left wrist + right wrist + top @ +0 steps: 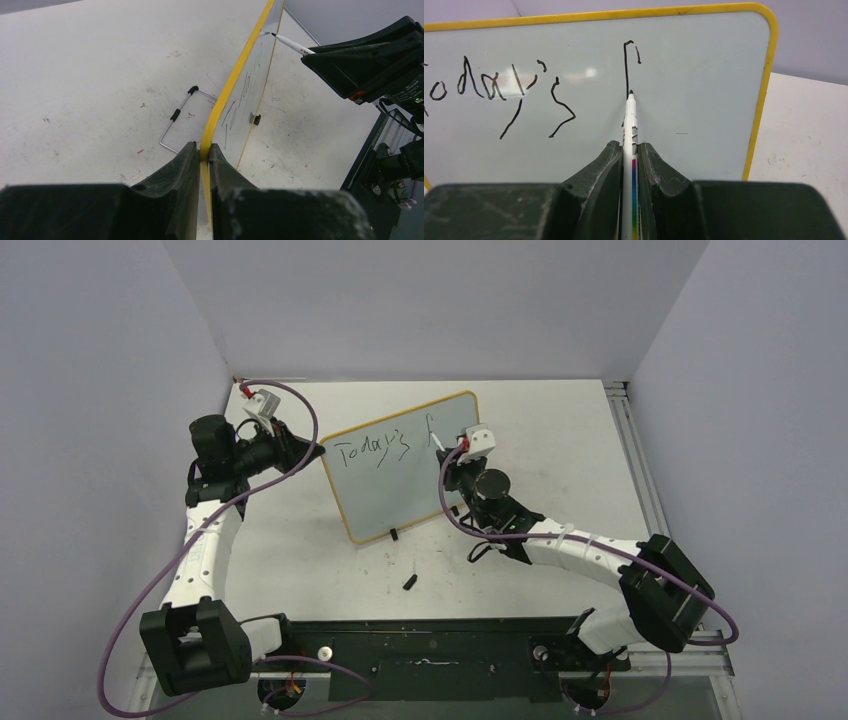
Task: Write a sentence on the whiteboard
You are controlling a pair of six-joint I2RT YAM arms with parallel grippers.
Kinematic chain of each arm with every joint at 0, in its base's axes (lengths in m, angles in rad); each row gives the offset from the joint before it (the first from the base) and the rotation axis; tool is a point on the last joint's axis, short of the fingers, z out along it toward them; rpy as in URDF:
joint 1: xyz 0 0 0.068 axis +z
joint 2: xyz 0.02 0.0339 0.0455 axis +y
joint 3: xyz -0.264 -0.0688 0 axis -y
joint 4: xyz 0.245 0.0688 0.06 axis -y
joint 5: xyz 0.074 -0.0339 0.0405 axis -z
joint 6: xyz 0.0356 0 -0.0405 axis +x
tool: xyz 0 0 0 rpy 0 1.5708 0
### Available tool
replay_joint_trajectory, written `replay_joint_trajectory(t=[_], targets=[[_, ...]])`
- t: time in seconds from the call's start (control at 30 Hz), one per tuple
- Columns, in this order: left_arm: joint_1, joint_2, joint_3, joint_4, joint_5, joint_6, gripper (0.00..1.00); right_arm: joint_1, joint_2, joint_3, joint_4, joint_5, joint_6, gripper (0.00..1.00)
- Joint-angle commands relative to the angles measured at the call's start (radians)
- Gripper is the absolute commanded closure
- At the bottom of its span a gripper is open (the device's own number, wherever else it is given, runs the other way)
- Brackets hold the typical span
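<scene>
The whiteboard [400, 490] stands tilted mid-table, its left frame edge pinched in my left gripper [204, 147]. My right gripper [630, 146] is closed on the marker pen [630, 115], tip on the board. The sentence [519, 87] reads "Today's" plus an f's stem; I judge most unwritten. Little room before the right frame; lower half blank.

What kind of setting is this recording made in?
Probably a robotics lab cell: bare grey walls close in a white table, with the left arm and right arm bolted to a black rail.
</scene>
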Motion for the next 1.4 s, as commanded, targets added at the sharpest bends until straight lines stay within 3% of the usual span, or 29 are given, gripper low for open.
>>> replay_joint_trajectory(t=[0.0,0.83,1.37], targets=[[0.005,-0.01,0.002,0.007,0.014,0.012,1.0,-0.021,0.008,0.037,0.043,0.008,-0.002,0.95],[0.006,-0.011,0.003,0.008,0.016,0.012,1.0,0.004,0.043,0.047,0.067,-0.077,0.008,0.95],[0.006,-0.012,0.003,0.008,0.018,0.011,1.0,-0.01,-0.057,0.005,0.06,0.007,-0.032,0.95]])
